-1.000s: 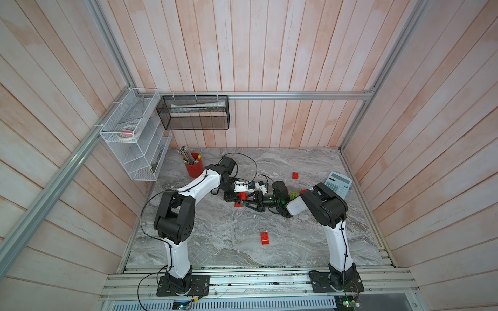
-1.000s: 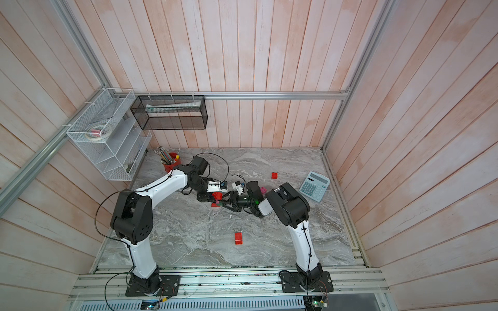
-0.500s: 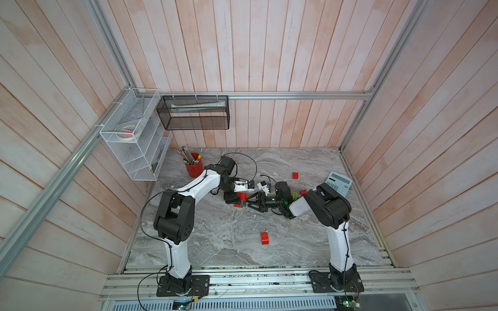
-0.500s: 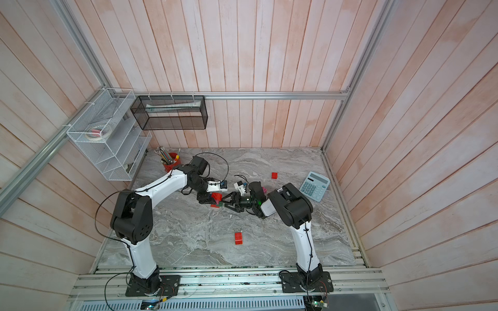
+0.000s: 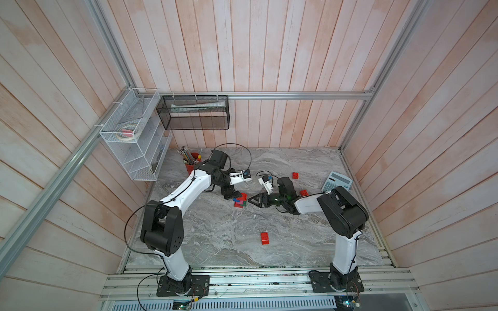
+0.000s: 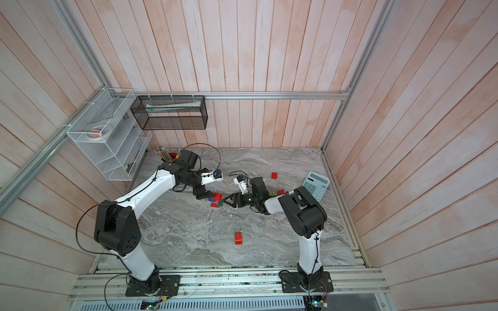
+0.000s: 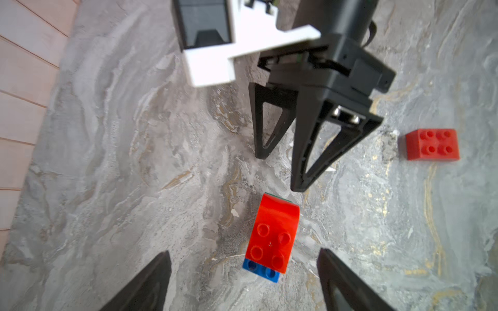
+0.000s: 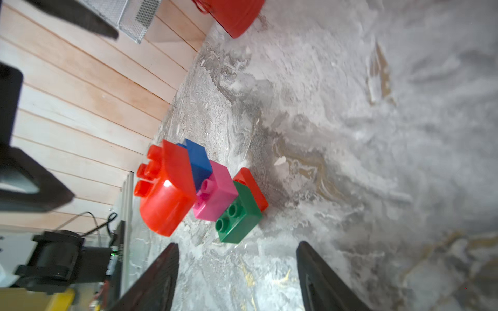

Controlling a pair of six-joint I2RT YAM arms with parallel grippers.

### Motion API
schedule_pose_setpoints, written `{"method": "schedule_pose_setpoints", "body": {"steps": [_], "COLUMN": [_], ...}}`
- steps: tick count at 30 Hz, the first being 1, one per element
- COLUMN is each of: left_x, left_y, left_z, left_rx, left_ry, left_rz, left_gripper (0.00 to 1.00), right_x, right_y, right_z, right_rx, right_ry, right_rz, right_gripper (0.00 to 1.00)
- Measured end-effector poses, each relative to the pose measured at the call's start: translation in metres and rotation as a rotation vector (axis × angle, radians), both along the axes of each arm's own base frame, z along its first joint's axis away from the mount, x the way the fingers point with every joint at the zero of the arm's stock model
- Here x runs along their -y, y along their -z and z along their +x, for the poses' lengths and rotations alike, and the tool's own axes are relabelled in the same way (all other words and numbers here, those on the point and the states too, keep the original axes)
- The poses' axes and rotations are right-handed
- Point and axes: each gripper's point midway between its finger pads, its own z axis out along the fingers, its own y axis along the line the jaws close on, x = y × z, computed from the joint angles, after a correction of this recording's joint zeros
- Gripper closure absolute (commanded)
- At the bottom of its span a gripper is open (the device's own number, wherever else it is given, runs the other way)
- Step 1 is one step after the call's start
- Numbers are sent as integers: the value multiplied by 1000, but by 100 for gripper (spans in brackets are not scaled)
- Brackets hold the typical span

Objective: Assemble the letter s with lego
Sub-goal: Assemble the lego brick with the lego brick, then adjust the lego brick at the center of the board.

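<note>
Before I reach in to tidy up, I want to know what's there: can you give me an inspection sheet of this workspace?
Surface: grey marbled table top, no spill seen.
Job's things: joined brick stack mid-table, red, blue, pink, green; loose red ones: front brick, back brick, brick beside the right arm.
Clutter: calculator; red pencil cup.
Grippers: left gripper and right gripper face the stack from opposite sides, jaws open, nothing held.
Cables: black cable loops above the left arm; none seen on the bricks.
Surroundings: plank walls; wire shelf; mesh basket.
</note>
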Motion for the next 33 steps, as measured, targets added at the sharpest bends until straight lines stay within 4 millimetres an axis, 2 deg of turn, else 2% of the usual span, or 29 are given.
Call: {"method": "schedule_pose_setpoints", "body": {"steps": [5,9,13,22,33], "left_x": [-9,-16,-25,-38,-46], "left_y": [-14,-13,-9,-7,0], "left_z": [-6,-10,-15,-22,-26], "left_rx": [11,-11,-31,-50,-63], "left_ry": [-63,-103,-144,-198,-223], "left_rz": [-77,-104,-122,-158,-156], "left_gripper": [5,0,0,0,0], "right_x": [4,7,4,-9,-34], "right_y": [-2,-1,-8,9,9], "right_z": [-3,-9,-9,-11,-6], "right_rx": [241,388,510,600,659], "right_ry": [-32,-81,-121,-191,-236], "right_rz": [-7,-11,-5,-39,-42], "right_gripper": [26,27,27,27,31]}}
